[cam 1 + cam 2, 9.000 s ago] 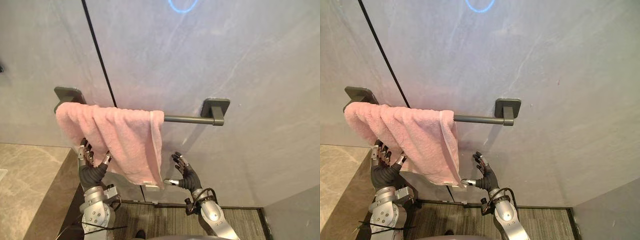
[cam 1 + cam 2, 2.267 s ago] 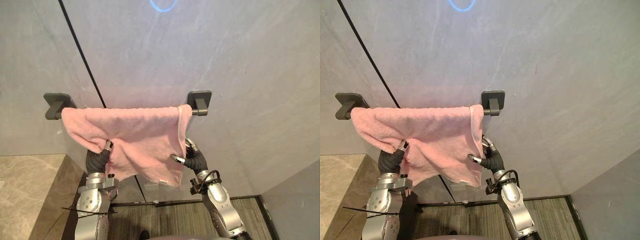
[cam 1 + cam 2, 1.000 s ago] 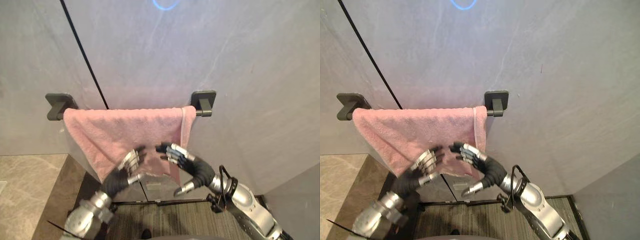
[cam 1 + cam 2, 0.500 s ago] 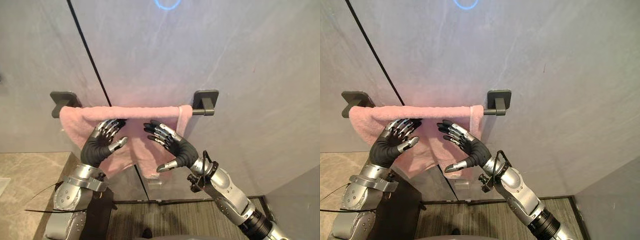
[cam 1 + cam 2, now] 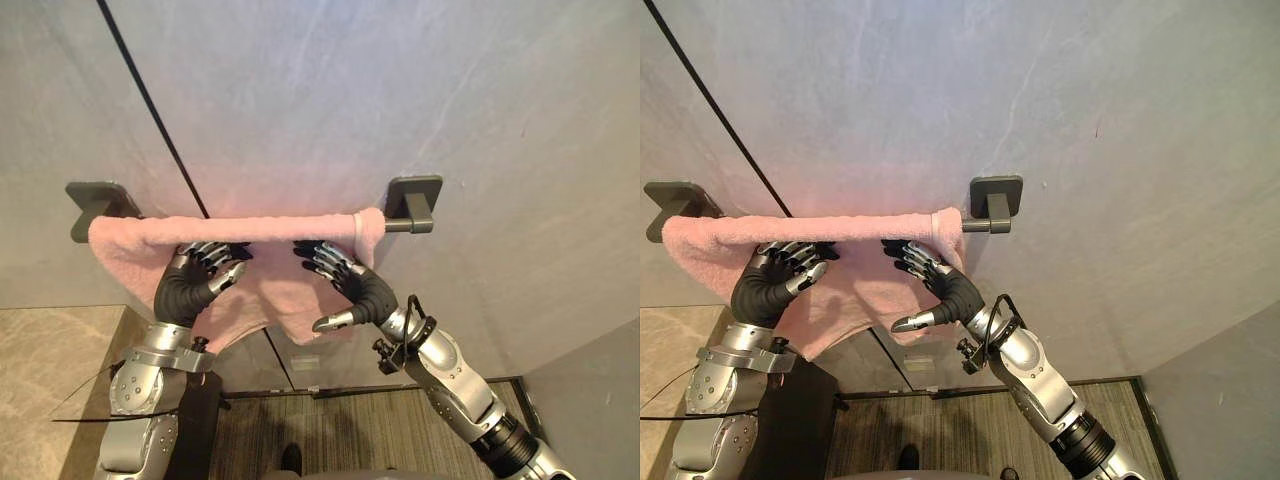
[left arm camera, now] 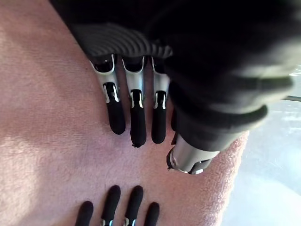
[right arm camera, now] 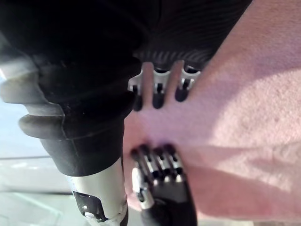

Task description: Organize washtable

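While one towel (image 5: pixel 272 288) drapes one rail (image 5: pixel 396 226), left robot hand (image 5: pixel 186 290), right robot hand (image 5: pixel 364 294) — both flat-fingered against it.

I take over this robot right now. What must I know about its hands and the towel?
Left hand: open, straight fingers flat on the front of the pink towel.
Right hand: open, fingers also resting on the towel.
Towel: draped over the towel bar, spread from the left bracket almost to the right bracket.
Done: towel hung and spread.
Left: its lower edge looks uneven; perhaps smooth it, then take both hands away.
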